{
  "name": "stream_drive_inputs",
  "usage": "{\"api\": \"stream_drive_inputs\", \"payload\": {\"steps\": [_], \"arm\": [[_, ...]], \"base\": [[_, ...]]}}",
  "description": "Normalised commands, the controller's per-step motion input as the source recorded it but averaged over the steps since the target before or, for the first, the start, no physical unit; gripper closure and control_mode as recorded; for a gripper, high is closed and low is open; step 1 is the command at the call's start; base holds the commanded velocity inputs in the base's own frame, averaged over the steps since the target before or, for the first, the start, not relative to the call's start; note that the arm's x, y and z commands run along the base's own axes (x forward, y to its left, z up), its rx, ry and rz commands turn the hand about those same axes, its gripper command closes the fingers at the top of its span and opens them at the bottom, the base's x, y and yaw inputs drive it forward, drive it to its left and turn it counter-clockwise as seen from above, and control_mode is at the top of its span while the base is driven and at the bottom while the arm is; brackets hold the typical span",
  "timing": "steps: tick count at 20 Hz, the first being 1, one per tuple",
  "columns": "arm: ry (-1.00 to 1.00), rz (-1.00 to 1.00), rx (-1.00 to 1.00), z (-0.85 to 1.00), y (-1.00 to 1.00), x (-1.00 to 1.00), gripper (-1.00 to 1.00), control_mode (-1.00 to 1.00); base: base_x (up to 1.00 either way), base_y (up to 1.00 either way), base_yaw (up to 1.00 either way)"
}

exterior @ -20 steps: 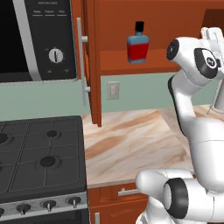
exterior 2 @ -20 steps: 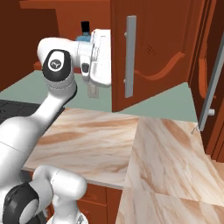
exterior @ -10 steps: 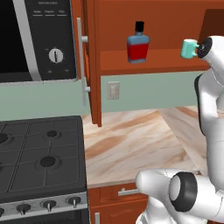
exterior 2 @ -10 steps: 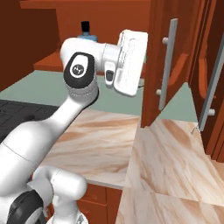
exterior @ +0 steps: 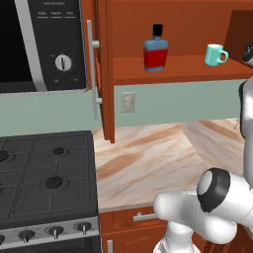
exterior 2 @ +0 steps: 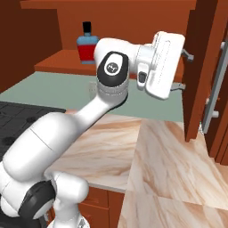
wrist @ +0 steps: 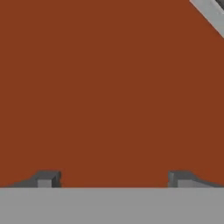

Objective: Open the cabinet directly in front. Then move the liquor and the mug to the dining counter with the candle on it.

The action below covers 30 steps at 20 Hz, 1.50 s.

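- The hand (wrist: 113, 179), a white two-finger gripper on the white arm, shows its two fingertips (wrist: 47, 179) set wide apart with bare reddish-brown wood between them; it is released and grasps nothing.
- In the hand view that wood lies flat and close ahead of the tips, and a grey strip (wrist: 210, 15) crosses the upper right corner; whether the tips touch the wood cannot be told.
- In the right base view the white hand body (exterior 2: 162, 64) is held up beside the open right-hand door (exterior 2: 205, 67) of the reddish-brown wood wall cabinet, near its long vertical silver bar handle (exterior 2: 217, 87).
- The cabinet (exterior: 173, 69) stands open above the beige marble-patterned worktop (exterior: 163, 158).
- The small squarish liquor bottle (exterior: 156, 49), blue above, red below, with a black cap, stands upright on the cabinet shelf, toward its left part.
- The small teal cylindrical mug (exterior: 215, 55) stands upright on the same shelf, well apart from the bottle, near the shelf's right end, handle to the right.
- A black stove (exterior: 47, 178) adjoins the worktop's left edge.
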Motion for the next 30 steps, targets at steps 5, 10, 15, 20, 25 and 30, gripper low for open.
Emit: {"api": "stream_drive_inputs", "payload": {"steps": [5,10,15,20,25,30], "arm": [[-0.02,0.0,0.03,-0.04,-0.39,-0.26,-1.0,-1.0],[-0.12,0.06,0.0,-0.16,0.04,-1.0,-1.0,-1.0],[-0.03,0.1,0.0,-0.01,0.23,-0.84,-1.0,-1.0],[0.24,0.28,-0.01,0.0,0.72,-0.21,-1.0,-1.0],[0.37,0.44,-0.09,0.0,0.92,-0.01,-1.0,-1.0],[0.3,0.48,-0.06,0.0,0.76,0.0,-1.0,-1.0]], "base": [[0.0,0.0,0.0],[0.0,0.0,0.0],[0.0,0.0,0.0],[0.0,0.0,0.0],[0.0,0.0,0.0],[0.0,0.0,0.0]]}}
